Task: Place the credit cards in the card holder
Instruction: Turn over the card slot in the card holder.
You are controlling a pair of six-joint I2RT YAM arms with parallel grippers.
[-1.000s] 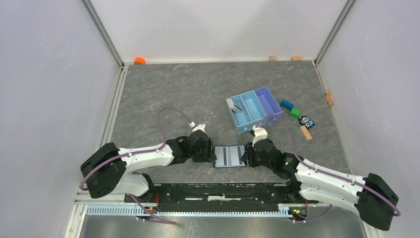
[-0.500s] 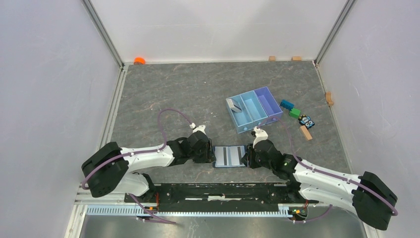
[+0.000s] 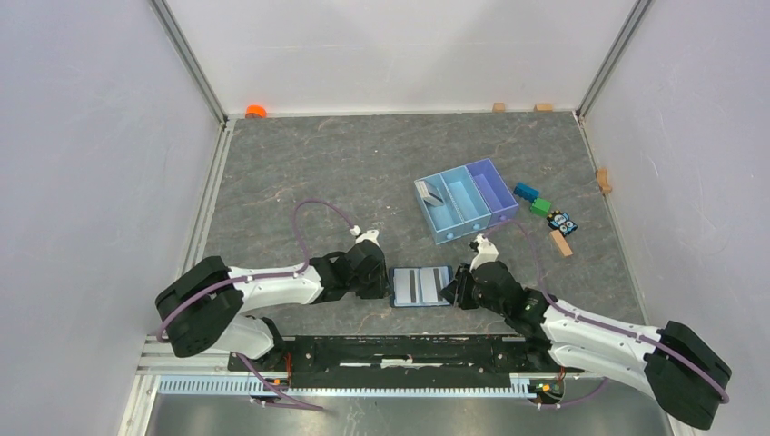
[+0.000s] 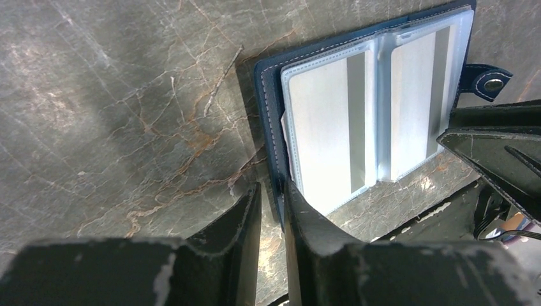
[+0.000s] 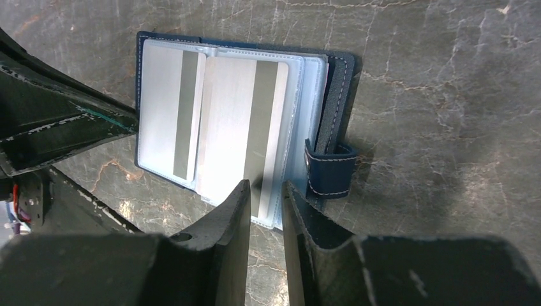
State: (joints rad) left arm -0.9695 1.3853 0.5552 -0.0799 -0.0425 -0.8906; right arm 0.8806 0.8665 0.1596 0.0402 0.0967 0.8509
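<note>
Left gripper narrowed onto card holder edge, right gripper opposite

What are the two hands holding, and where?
Both seem to pinch the open wallet: the left hand its navy cover edge, the right hand the edge of a clear card sleeve.
</note>
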